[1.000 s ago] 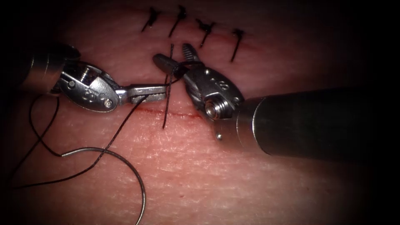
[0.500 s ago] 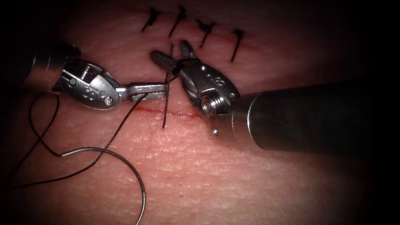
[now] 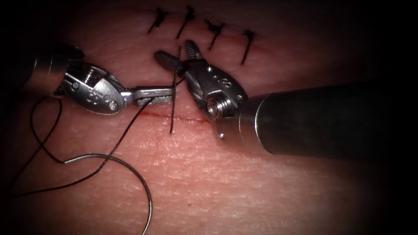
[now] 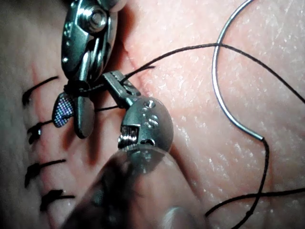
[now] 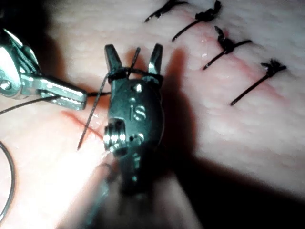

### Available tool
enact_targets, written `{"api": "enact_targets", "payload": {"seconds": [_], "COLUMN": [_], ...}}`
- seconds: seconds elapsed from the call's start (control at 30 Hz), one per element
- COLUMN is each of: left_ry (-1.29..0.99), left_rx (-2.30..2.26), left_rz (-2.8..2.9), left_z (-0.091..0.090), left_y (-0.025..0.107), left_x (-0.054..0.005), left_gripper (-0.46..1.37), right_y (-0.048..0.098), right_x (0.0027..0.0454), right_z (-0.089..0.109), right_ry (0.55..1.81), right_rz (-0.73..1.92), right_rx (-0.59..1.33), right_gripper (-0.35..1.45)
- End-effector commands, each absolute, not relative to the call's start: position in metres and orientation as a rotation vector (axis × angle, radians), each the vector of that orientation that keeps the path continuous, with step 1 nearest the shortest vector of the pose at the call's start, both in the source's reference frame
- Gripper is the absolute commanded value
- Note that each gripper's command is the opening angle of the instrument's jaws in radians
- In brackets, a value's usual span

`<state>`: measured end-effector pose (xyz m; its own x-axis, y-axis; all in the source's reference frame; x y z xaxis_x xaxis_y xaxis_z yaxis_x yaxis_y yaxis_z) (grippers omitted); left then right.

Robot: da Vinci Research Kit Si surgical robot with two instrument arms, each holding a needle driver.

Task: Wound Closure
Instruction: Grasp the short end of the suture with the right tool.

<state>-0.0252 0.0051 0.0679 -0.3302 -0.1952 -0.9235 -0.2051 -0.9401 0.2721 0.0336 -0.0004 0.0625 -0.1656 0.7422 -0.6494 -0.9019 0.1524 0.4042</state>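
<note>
Left tool (image 3: pixel 163 94) grips thread (image 3: pixel 126 130); needle (image 3: pixel 130 174) lies below it

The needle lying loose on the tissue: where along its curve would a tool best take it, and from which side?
Likely on the body of the needle, past the thread end and short of the tip. It lies flat below the cut, held by neither tool, arc uppermost. The left tool, shut on thread, is nearer, so coming from above-left, jaws across the wire, seems best.
</note>
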Motion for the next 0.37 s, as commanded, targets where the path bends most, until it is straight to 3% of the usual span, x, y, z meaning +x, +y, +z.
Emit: {"api": "enact_targets", "payload": {"seconds": [0.03, 0.37], "left_ry": [0.533, 0.53], "left_rx": [-1.818, -1.822], "left_rz": [2.504, 2.504], "left_z": [0.0678, 0.0678], "left_y": [0.0051, 0.0051], "left_x": [-0.0251, -0.025], "left_gripper": [-0.35, -0.35], "right_y": [-0.0004, -0.0004], "right_x": [0.0336, 0.0337], "right_z": [0.0624, 0.0624], "right_ry": [0.937, 0.937], "right_rz": [1.469, 1.469], "right_rx": [-0.222, -0.221], "right_gripper": [0.93, 0.92]}}
